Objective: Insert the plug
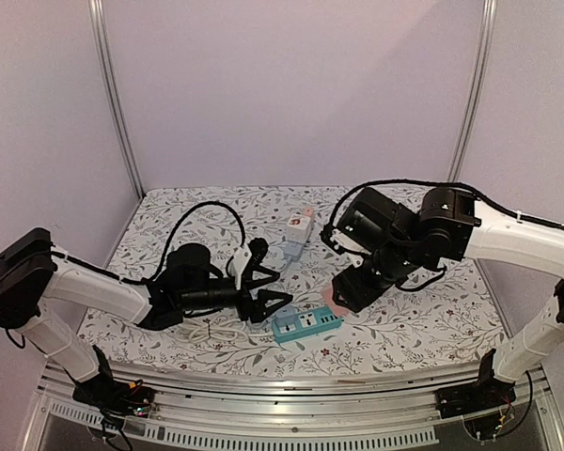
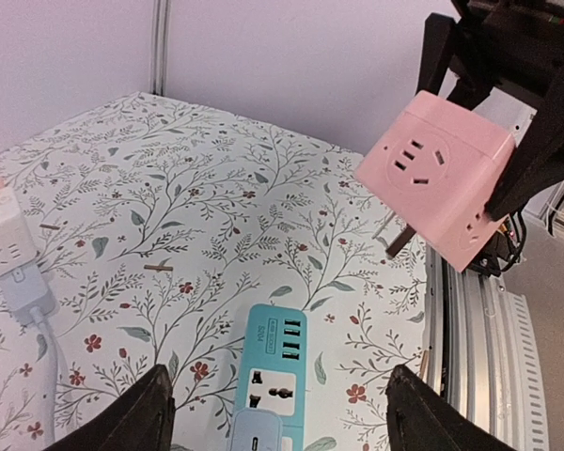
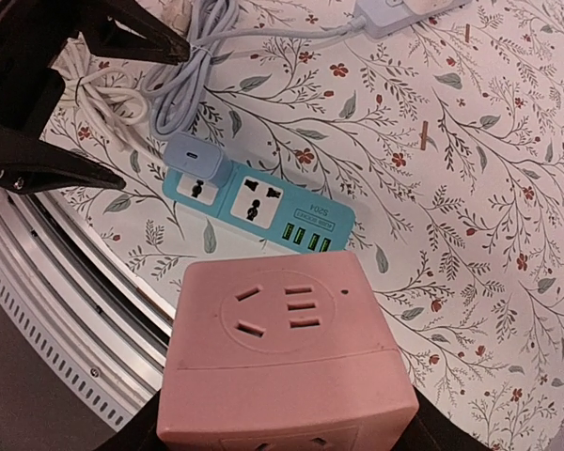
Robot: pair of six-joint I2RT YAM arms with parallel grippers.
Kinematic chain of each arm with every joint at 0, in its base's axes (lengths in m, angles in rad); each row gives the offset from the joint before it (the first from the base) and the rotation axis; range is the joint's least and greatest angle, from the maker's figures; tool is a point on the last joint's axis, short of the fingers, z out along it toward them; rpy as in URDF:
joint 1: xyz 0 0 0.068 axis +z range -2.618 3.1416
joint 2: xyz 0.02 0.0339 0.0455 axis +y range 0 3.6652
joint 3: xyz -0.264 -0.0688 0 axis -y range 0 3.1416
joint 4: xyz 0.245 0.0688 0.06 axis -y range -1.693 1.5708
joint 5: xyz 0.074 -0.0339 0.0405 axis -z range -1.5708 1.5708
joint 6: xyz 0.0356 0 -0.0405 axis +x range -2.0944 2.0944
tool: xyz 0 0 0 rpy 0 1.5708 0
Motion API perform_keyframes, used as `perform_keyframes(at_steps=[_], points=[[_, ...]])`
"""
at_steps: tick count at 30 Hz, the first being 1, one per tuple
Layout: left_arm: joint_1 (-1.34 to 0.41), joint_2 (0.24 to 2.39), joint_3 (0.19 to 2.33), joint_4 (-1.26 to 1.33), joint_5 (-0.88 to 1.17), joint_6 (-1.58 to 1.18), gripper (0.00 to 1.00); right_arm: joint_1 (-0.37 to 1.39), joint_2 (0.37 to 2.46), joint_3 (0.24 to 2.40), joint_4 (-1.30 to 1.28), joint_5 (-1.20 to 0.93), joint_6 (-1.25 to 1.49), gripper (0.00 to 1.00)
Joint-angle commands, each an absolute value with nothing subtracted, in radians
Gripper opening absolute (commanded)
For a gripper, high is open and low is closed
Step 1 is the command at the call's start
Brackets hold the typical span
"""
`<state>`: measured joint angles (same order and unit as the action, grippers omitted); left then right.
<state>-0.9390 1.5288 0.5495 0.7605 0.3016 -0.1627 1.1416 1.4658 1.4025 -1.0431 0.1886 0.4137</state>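
Top external, right end effector clamped on pink socket cube, left end effector apart, beside teal strip

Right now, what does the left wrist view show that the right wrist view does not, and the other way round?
Only the left wrist view shows the metal pins sticking out under the pink socket cube, and the right tool clamped on the cube's sides. Only the right wrist view shows the bundle of white cable. Both views show the cube itself, and the teal power strip with a pale blue charger plugged into one end.
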Motion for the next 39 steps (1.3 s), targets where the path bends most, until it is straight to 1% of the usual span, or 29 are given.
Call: perform_keyframes(at_steps=[1,3,8,11,18,21,23,27,29,37,39], points=[[-0.948,1.524,0.596,0.611,0.208,-0.139,0.69,1.099,1.542,1.483,-1.110,0.171,0.419,0.00],[-0.950,1.530,0.605,0.577,0.220,-0.115,0.64,1.087,1.578,1.511,-1.120,0.156,0.432,0.00],[-0.956,1.559,0.615,0.512,0.241,-0.057,0.61,1.050,1.613,1.524,-1.123,0.133,0.446,0.00],[-0.959,1.568,0.622,0.470,0.275,-0.039,0.61,1.027,1.607,1.503,-1.121,0.130,0.454,0.00],[-0.971,1.624,0.683,0.362,0.275,-0.003,0.55,1.018,1.564,1.451,-1.117,0.140,0.461,0.00],[-0.983,1.659,0.715,0.321,0.258,-0.002,0.53,1.013,1.542,1.431,-1.115,0.154,0.465,0.00],[-0.988,1.677,0.731,0.302,0.239,0.023,0.50,1.009,1.528,1.418,-1.113,0.160,0.471,0.00],[-0.992,1.694,0.741,0.291,0.224,0.033,0.48,1.001,1.509,1.394,-1.111,0.163,0.473,0.00],[-0.994,1.698,0.747,0.280,0.210,0.037,0.45,0.998,1.503,1.385,-1.111,0.164,0.471,0.00],[-1.002,1.724,0.762,0.264,0.188,0.047,0.26,0.994,1.470,1.348,-1.104,0.167,0.471,0.00],[-1.008,1.736,0.773,0.258,0.188,0.048,0.25,0.993,1.463,1.340,-1.104,0.168,0.472,0.00]])
